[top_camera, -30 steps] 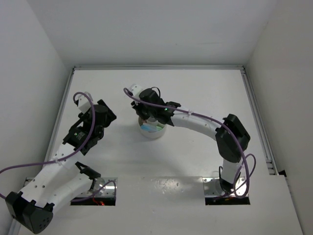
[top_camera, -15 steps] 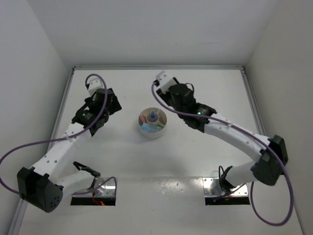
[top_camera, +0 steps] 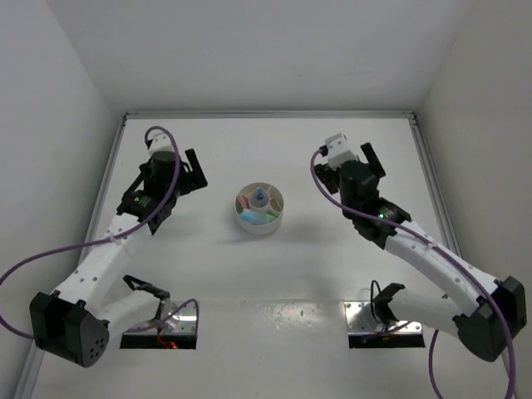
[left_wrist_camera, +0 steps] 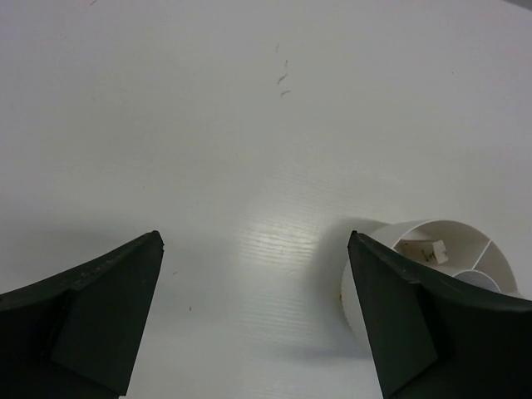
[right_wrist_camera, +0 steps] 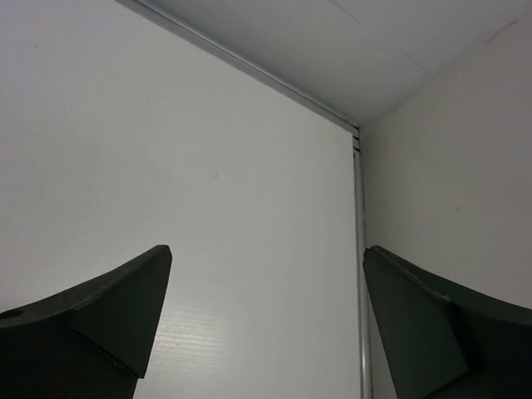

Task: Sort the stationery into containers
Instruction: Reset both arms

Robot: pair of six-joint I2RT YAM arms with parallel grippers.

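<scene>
The containers are one round white divided dish (top_camera: 249,223) in the middle of the table. Stationery lies in its wedges: a pink and green piece (top_camera: 248,200) and a light blue piece (top_camera: 266,214), with a bluish piece in the centre cup (top_camera: 260,198). My left gripper (top_camera: 196,172) stands open to the left of the dish. In the left wrist view the dish rim (left_wrist_camera: 416,229) shows behind the right finger, with a small beige block (left_wrist_camera: 432,252) inside. My left gripper (left_wrist_camera: 254,241) holds nothing. My right gripper (top_camera: 372,162), also open and empty, is off to the dish's right.
In the right wrist view my right gripper (right_wrist_camera: 267,249) faces bare white table toward the back right corner, where a metal rail (right_wrist_camera: 359,249) meets the side wall (right_wrist_camera: 449,166). White walls enclose the table on three sides. Purple cables loop off both arms.
The right gripper rose from the dish, swung away to the right and opened. The left arm stretched forward toward the back and slightly right and its jaws spread fully.
</scene>
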